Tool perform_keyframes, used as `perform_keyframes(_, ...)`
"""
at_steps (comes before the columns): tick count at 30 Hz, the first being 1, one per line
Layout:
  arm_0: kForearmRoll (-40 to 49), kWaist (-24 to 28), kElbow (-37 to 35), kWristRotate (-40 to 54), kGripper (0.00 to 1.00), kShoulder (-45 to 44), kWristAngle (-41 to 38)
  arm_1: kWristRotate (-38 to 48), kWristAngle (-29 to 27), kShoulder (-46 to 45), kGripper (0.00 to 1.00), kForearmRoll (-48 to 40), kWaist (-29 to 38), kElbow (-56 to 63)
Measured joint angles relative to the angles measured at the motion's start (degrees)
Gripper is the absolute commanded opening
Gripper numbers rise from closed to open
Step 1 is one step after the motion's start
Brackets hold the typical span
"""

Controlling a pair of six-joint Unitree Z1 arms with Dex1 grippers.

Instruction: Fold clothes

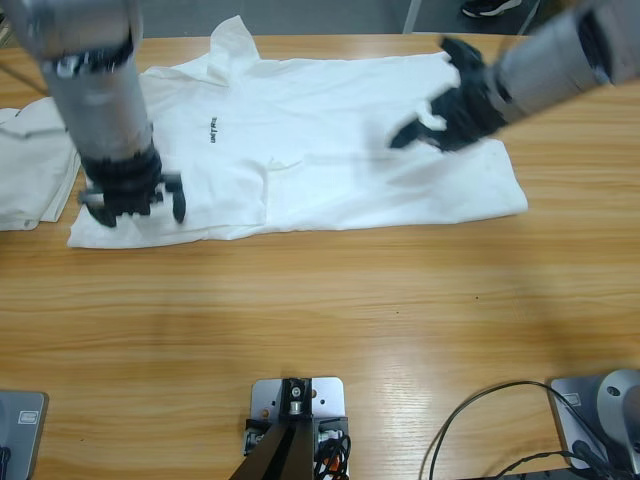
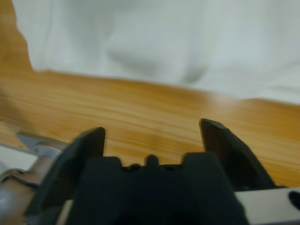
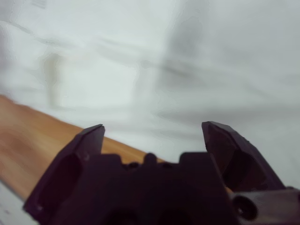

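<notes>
- The left arm's thick silver-grey forearm (image 1: 95,90), closest under the high camera, drops steeply from the 11 o'clock corner.
- The left end effector (image 1: 138,205) points down over the lower left corner of the white fabric shirt with small black chest lettering (image 1: 330,150). Its two black jaws are spread wide, with nothing between them.
- In the left wrist view, the left end effector (image 2: 154,131) hangs over bare wood, with the shirt's edge (image 2: 187,47) just past the jaws.
- The right arm (image 1: 560,60) slants in from 1 o'clock. The right end effector (image 1: 425,95) is tilted toward 8 o'clock above the shirt's right part, jaws spread apart.
- In the right wrist view, white cloth (image 3: 187,70) fills most of the view beyond the spread jaws.
- The shirt lies flat and spread out across the 12 o'clock half of the long wooden counter (image 1: 350,320).
- A second, rumpled white garment (image 1: 30,170) lies at 9 o'clock, beside the shirt.
</notes>
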Motion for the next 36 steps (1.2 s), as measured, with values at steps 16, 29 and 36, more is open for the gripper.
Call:
perform_keyframes(16,-23.09,16.18,31.66,-13.42,0.968,-21.76,-15.06,-3.24,0.10,-8.55,0.918,8.94,-11.63,5.47)
perform_keyframes(29,-66.12,26.10,70.69,-16.69,0.940,-40.26,-14.71,-7.68,0.50,-8.58,0.895,9.29,-11.73,11.36)
perform_keyframes(36,-80.93,31.79,71.58,-13.17,0.936,-39.36,-14.63,-5.50,-0.40,-8.68,0.895,9.77,-11.74,12.23)
